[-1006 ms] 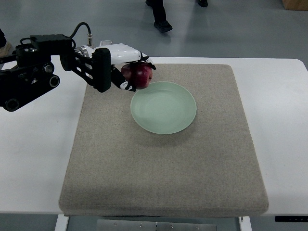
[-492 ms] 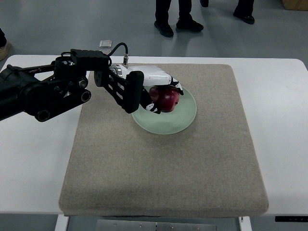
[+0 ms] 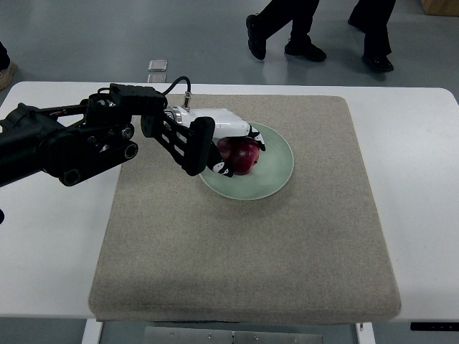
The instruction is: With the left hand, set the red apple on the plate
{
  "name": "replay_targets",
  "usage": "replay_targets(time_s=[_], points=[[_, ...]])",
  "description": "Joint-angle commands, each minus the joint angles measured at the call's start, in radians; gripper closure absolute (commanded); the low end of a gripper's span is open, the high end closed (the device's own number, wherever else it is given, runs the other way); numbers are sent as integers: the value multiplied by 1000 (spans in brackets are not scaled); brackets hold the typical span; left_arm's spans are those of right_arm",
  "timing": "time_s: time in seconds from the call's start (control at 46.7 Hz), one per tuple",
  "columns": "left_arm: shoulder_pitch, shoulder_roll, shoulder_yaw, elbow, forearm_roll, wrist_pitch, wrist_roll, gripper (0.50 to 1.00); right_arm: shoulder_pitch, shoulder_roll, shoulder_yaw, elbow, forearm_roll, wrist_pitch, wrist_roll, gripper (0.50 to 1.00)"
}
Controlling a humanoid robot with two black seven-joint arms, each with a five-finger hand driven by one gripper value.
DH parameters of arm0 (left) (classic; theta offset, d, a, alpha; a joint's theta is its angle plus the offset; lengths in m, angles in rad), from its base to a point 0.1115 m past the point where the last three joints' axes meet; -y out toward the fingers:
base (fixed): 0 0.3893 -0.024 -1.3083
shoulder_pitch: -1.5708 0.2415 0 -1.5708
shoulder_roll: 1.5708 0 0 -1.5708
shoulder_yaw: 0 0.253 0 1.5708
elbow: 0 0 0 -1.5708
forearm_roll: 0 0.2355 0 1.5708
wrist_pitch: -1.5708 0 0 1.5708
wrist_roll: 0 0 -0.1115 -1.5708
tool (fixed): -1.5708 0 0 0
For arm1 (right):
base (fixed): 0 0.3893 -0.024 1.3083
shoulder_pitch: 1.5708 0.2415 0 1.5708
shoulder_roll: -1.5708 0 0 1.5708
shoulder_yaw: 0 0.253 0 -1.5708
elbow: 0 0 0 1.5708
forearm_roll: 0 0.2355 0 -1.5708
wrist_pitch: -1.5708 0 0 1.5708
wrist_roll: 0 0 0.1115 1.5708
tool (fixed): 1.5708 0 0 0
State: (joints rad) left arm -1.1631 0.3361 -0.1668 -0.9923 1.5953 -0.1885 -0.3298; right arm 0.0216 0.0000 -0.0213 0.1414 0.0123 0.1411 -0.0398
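A white table (image 3: 43,244) carries a grey-beige mat (image 3: 244,251), with a pale green plate (image 3: 276,175) on it.

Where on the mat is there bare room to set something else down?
The mat is bare in front of the plate and along its right side. The plate's left half is crowded: the left hand holds the apple there.

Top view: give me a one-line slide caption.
Left robot hand holds the red apple over the green plate on the grey mat.
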Motion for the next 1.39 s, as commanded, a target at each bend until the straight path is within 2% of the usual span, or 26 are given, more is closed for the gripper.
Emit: replay_targets(time_s=[0.0, 0.021, 0.128, 0.235, 0.364, 0.449, 0.492, 0.856, 1.091, 1.284, 1.37], points=[[2, -6, 0, 7, -3, 3, 0, 950, 0, 0, 0, 0, 0, 0, 0, 570], [5, -11, 0, 11, -3, 3, 0, 939, 0, 0, 0, 0, 0, 0, 0, 570], [11, -23, -2, 21, -9, 6, 0, 793, 0, 0, 0, 0, 0, 0, 0, 570], [19, -23, -2, 21, -14, 6, 1, 626, 0, 0, 1, 0, 0, 0, 0, 570], [19, -23, -3, 21, -20, 6, 1, 542, 0, 0, 0, 0, 0, 0, 0, 570], [19, -22, -7, 20, -20, 6, 1, 531, 0, 0, 1, 0, 0, 0, 0, 570], [19, -22, -11, 20, -21, 6, 1, 506, 0, 0, 0, 0, 0, 0, 0, 570], [11, -9, -34, 11, -29, 6, 3, 504, 0, 0, 0, 0, 0, 0, 0, 570], [23, 18, -189, 21, -70, 6, 5, 504, 0, 0, 0, 0, 0, 0, 0, 570], [26, 52, -253, 64, -276, 9, 5, 506, 0, 0, 0, 0, 0, 0, 0, 570], [25, 70, -254, 84, -429, 38, 3, 506, 0, 0, 0, 0, 0, 0, 0, 570]])
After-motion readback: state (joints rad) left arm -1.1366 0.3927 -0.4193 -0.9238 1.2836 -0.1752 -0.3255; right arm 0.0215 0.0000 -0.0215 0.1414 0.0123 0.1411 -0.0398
